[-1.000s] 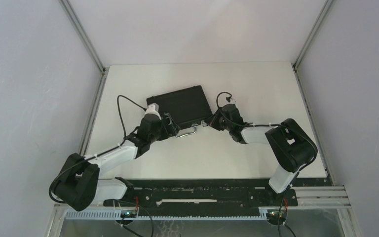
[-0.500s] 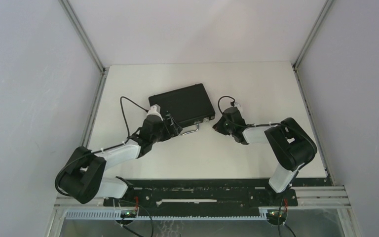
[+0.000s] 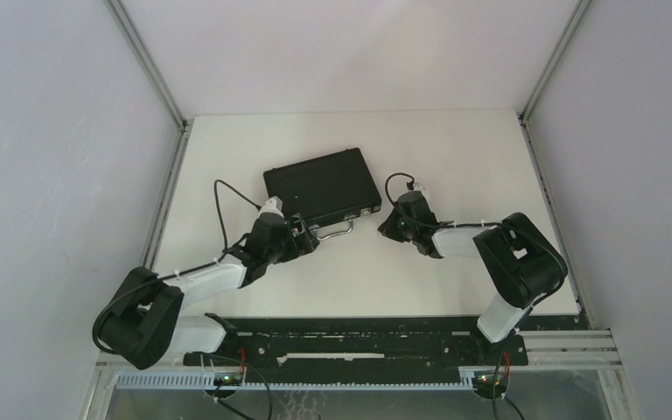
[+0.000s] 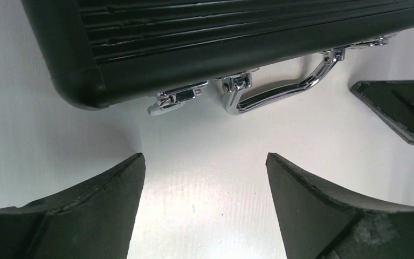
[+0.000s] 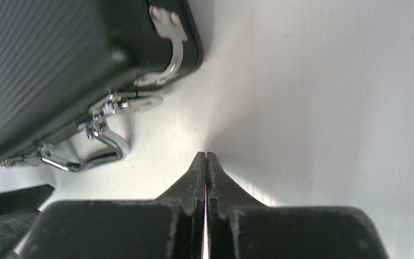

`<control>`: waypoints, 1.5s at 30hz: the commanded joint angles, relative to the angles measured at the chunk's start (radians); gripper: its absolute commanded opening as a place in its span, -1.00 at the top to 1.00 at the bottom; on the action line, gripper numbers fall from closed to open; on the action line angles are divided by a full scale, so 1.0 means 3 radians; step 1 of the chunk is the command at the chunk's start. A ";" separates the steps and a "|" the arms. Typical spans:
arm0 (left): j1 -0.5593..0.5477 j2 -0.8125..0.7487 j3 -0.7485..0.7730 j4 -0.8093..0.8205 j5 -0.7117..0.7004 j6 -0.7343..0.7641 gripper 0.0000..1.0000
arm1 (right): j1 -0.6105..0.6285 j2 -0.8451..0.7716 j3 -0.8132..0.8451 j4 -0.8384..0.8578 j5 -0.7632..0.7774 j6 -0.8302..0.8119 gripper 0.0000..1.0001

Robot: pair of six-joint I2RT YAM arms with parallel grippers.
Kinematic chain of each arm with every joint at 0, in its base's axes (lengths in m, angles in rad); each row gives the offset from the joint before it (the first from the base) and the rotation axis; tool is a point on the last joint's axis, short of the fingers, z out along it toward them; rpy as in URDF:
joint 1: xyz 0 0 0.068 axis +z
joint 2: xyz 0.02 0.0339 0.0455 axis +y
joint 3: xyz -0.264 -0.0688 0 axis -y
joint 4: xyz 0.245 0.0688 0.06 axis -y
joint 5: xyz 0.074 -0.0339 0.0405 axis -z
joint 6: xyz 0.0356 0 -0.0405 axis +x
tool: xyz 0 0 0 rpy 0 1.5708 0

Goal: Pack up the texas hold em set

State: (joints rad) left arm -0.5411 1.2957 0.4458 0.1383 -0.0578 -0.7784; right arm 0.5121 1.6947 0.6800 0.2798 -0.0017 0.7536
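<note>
- Facing the briefcase (image 3: 322, 185) front, your left claw (image 4: 205, 157) sits spread before a latch (image 4: 177, 98), likely to press it
- Your right claw (image 5: 206, 156), pressed together, lies empty beside its corner

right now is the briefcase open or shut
Shut: the briefcase lies flat with lid closed onto base, no gap along the front edge. Whether its latch is snapped down, cannot tell.

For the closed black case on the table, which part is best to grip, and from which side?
Probably the chrome handle, approached from the near side. It juts from the front edge of the case, a thin bar that two fingers can close across, while the body looks too wide. The open left gripper faces it.
</note>
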 commanded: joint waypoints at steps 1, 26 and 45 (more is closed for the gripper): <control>-0.0051 -0.0380 -0.0076 0.0005 -0.0119 0.0076 -0.75 | 0.0155 -0.0398 -0.0070 -0.0126 0.0039 -0.0386 1.00; -0.0173 -0.1655 0.0005 -0.0485 -0.1321 0.0366 -1.00 | 0.0657 -0.2949 -0.0971 -0.0312 0.1078 -0.1677 -0.63; -0.0165 -0.1545 -0.0100 -0.0428 -0.1458 0.0437 -1.00 | 0.0160 -0.3094 -0.1304 -0.0104 0.0798 -0.1376 -0.51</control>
State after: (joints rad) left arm -0.5873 0.8490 0.4263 -0.0246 -0.4706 -0.6624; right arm 0.5888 0.7506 0.3077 0.1764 0.2485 0.3042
